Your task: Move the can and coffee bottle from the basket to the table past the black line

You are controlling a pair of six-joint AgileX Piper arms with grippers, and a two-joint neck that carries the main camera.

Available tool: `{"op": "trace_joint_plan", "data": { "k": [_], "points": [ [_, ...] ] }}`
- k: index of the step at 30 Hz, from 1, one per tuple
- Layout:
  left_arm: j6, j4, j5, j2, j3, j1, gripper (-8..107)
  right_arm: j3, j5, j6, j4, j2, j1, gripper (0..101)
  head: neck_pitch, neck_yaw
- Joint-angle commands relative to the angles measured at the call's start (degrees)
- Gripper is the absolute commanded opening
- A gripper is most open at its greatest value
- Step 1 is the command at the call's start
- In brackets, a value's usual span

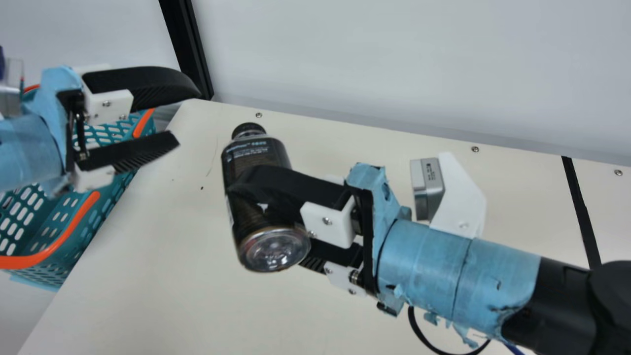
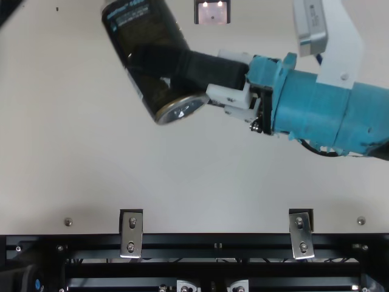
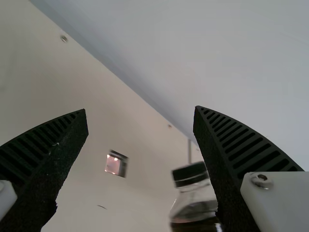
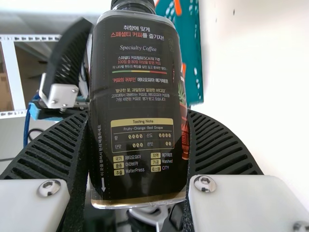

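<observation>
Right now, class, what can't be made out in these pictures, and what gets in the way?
Basket contents: main view, partly behind the left gripper and its arm, partly cut off by the left edge; I cannot tell whether a can is inside.
Coffee bottle: top view, cap end cut off by the top edge; left wrist view, base cut off by the bottom edge.
Black line: main view, nearer stretch behind the right arm.

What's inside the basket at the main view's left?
Where the basket is uncovered, I see only its slotted teal inside. The left pincer and left arm cover its middle; what, if anything, lies behind them I cannot tell.
</observation>
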Motion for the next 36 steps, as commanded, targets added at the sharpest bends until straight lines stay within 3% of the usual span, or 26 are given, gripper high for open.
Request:
{"op": "trace_joint_plan", "data": {
  "k": [1, 4, 8, 15, 21, 22, 26, 36],
  "points": [
    [0.0, 0.0, 0.0, 0.0, 0.0, 0.0, 90, -0.3, -2.0, 0.3, -1.7, -0.6, 0.0, 0, -0.4, -0.2],
    [-2.2, 9.4, -5.3, -0.1, -0.7, -1.0, 90, -0.8, -4.6, 1.4, -4.9, -1.5, 0.3, 0, -0.4, -0.2],
    [-2.2, 16.4, -6.4, -0.1, -0.7, -1.0, 90, -1.5, -8.5, 3.3, -10.4, -2.7, 1.1, 0, -0.4, -0.2],
    [-2.2, 17.5, -6.4, -0.1, -0.7, -1.0, 90, -2.2, -16.9, 6.9, -22.5, -4.6, 3.5, 0, -0.4, -0.2],
    [-2.2, 17.5, -6.4, -0.1, -0.7, -1.0, 90, -2.2, -22.6, 13.2, -38.6, -4.8, 5.7, 0, -0.4, -0.2],
    [-2.2, 17.5, -6.4, -0.1, -0.7, -1.0, 90, -2.2, -21.0, 11.0, -30.1, -4.9, 5.6, 0, -0.4, -0.2],
    [-2.2, 17.5, -6.4, -0.1, -0.7, -1.0, 90, -2.2, -22.3, 13.3, -37.2, -4.9, 5.7, 0, -0.4, -0.2],
    [-2.2, 17.5, -6.4, -0.1, -0.7, -1.0, 90, -2.4, -22.3, 13.2, -39.3, -4.6, 5.6, 0, -0.4, -0.2]
  ]
}}
